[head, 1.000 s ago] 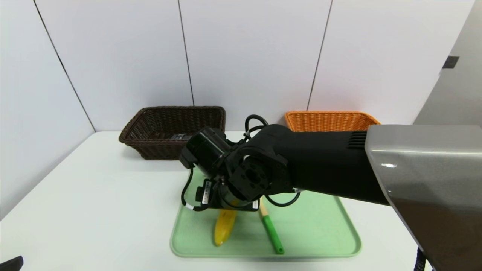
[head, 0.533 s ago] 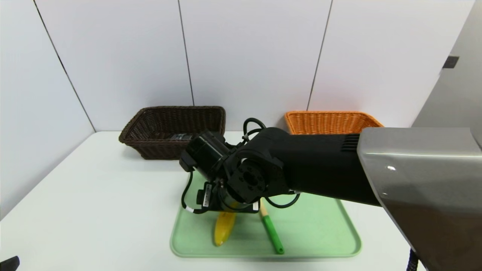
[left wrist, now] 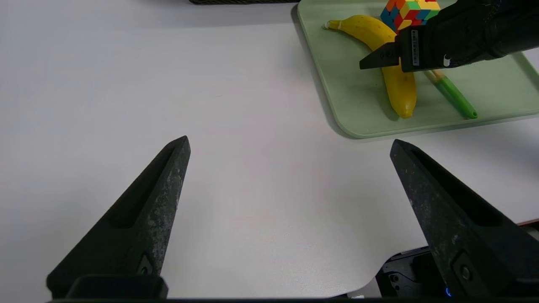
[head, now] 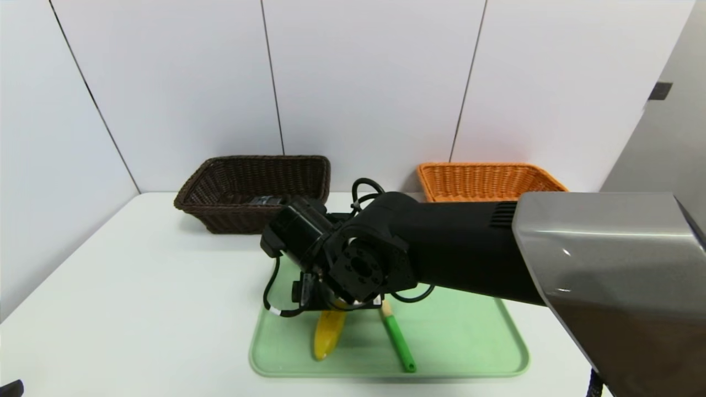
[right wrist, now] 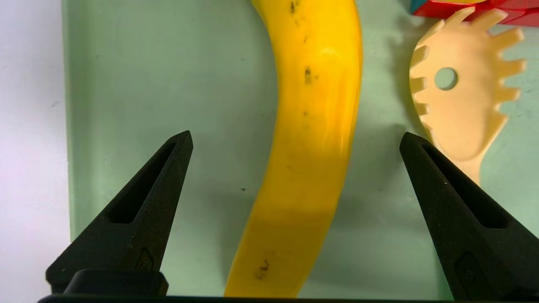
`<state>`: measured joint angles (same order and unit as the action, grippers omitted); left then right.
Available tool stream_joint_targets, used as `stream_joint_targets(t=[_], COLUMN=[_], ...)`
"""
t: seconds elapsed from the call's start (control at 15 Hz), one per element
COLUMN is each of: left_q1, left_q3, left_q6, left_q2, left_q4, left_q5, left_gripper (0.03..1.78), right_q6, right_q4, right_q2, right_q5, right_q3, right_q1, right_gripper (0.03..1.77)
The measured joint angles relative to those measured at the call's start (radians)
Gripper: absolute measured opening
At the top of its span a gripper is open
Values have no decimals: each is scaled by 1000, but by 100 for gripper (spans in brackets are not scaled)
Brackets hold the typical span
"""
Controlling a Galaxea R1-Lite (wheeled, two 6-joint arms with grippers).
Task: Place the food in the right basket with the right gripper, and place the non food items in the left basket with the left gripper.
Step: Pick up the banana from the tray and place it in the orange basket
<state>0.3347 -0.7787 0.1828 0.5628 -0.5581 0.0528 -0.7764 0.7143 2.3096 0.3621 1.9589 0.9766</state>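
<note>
The banana lies on the green tray. My right gripper hangs open just above it, one finger on each side and neither touching. Beside the banana lies the pasta server, with its green handle and pale head. The puzzle cube stands at the tray's far end, hidden by my arm in the head view. The black tube lies in the dark brown left basket. The orange right basket stands at the back right. My left gripper is open over bare table near the front left edge.
The white table ends at white wall panels behind the baskets and on the left. My right forearm crosses above the tray's middle and right side. The table's front edge shows in the left wrist view.
My right arm has sunk a little lower over the banana. The left gripper's tip has slipped further out of the head view's bottom corner.
</note>
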Motion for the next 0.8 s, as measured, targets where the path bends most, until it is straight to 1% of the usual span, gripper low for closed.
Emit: stream_joint_targets(t=[0.53,0.8], left_q1=[1,1], left_q3=[-1,2], left_q6=[0,0], left_q2=[3,10], left_q4=[1,1], left_q5=[0,0], left_gripper=[169,169], right_q6=[32,51], right_q4=[3,34], right_q2=[3,8], right_q5=[0,2], right_q3=[-1,0], right_q1=[8,8], right_gripper=[170,170])
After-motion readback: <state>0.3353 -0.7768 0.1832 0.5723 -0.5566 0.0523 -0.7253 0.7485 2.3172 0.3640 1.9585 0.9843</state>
